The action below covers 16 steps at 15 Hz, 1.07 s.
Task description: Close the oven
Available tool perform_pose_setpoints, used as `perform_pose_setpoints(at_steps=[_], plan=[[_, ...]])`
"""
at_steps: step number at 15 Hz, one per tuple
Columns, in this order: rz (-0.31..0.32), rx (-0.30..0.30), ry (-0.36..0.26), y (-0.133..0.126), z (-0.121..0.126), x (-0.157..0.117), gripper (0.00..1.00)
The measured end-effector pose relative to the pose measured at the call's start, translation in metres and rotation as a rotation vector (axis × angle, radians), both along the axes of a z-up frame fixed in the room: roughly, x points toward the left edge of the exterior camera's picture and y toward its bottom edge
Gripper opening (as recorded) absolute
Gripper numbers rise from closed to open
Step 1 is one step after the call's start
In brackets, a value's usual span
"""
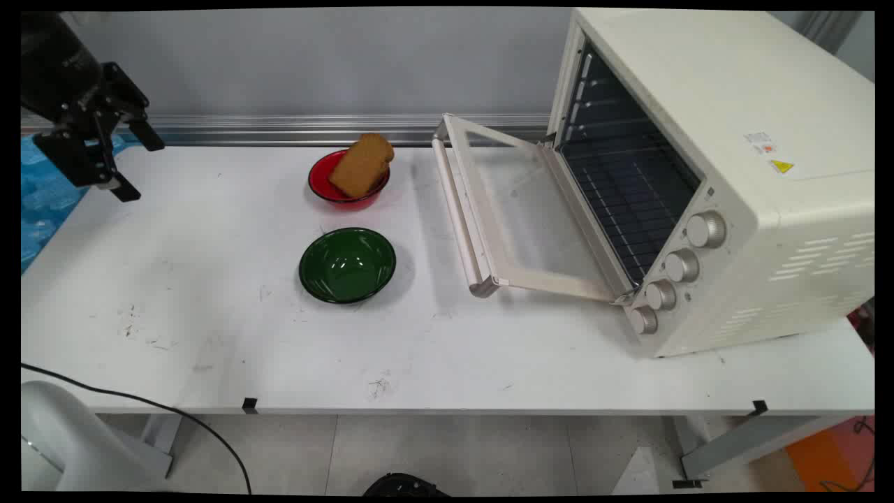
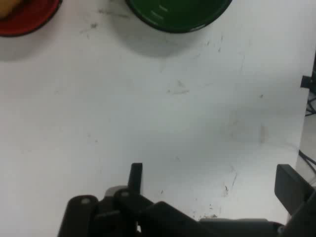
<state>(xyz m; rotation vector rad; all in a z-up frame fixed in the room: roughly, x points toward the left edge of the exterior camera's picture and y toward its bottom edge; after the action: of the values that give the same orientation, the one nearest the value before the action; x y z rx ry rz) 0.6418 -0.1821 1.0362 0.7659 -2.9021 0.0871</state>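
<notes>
I'm hovering my gripper [image 1: 133, 164] [image 2: 212, 185] high over the far-left corner of the white table [image 1: 209, 335] [image 2: 163, 128], w/ fingers [image 1: 145, 134] [image 2: 136, 177] spread wide and nothing between them. Not touching anything. In the hand view I'm looking down on bare, scuffed tabletop; the table's edge is showing at the right of that view.

Nearest things to me are two bowls, both well apart from my gripper. The green bowl [image 1: 347, 265] [image 2: 177, 14] is sitting empty approx. mid-table, toward the near side. The red bowl [image 1: 347, 183] [image 2: 22, 19] is sitting just behind it, closer to the wall, w/ a slice of brown bread [image 1: 362, 164] leaning tilted in it, its top edge sticking above the rim. In the hand view both bowls are peeking in at the top edge: red at the top-left corner, green top-center; the two are near each other but not touching.

On the right side of the table a cream toaster oven [image 1: 726, 175] is standing w/ its glass door [image 1: 503, 209] dropped open toward the bowls. The wire rack [image 1: 628, 202] is showing inside, nothing on it as far as I can see. Four knobs [image 1: 681, 265] are running down the front panel.

Blue sheet [image 1: 42, 202] is lying beyond the table's left end, below my gripper in the main view.
</notes>
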Motion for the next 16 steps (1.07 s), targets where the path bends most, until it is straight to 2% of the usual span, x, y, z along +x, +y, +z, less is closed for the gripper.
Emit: perform_pose_setpoints(at_steps=[3,6,16], plan=[[0.035,-0.008,0.018,0.001,0.003,-0.003,1.00],[0.075,-0.015,0.056,-0.009,-0.003,-0.016,1.00],[0.144,-0.069,0.190,-0.064,-0.050,-0.088,1.00]])
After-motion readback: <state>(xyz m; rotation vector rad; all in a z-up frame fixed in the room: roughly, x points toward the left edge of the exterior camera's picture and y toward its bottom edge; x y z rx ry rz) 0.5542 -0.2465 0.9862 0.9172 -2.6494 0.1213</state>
